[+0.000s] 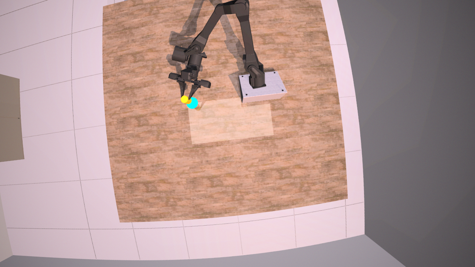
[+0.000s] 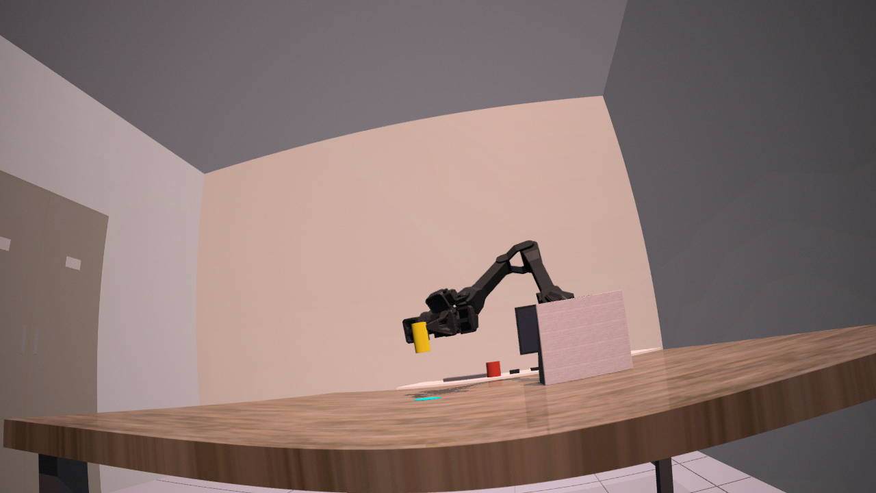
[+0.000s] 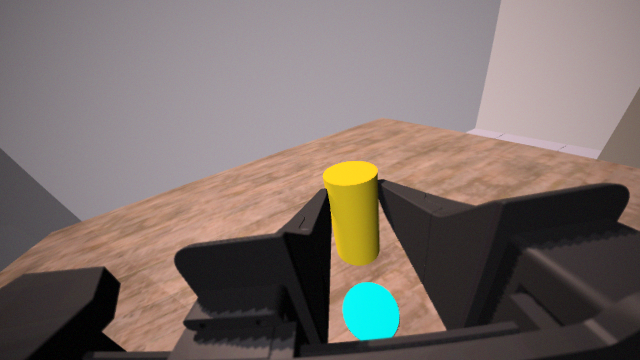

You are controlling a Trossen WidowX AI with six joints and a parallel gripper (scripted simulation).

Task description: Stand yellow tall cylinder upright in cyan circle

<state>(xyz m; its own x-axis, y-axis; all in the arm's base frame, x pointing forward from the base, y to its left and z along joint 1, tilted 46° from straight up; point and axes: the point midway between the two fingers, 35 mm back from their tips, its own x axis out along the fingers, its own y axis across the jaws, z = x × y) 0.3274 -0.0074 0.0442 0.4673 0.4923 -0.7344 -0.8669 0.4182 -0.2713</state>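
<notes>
The yellow tall cylinder (image 1: 184, 99) (image 2: 421, 338) (image 3: 356, 220) is held near its top, close to upright with a slight lean in the exterior view. My gripper (image 1: 186, 98) (image 3: 352, 190) is shut on it, one finger on each side. The cylinder hangs well above the table top. The cyan circle (image 1: 192, 103) (image 2: 427, 398) (image 3: 371, 311) lies flat on the table below. In the top view the circle shows just right of and below the cylinder's top end. In the wrist view it shows nearer to me than the cylinder.
The arm's base plate (image 1: 262, 85) stands right of the circle on the wooden table (image 1: 232, 172) (image 2: 275, 422). In the exterior view a pale box-like block (image 2: 584, 337) and a red cylinder (image 2: 493, 369) show behind and to the right.
</notes>
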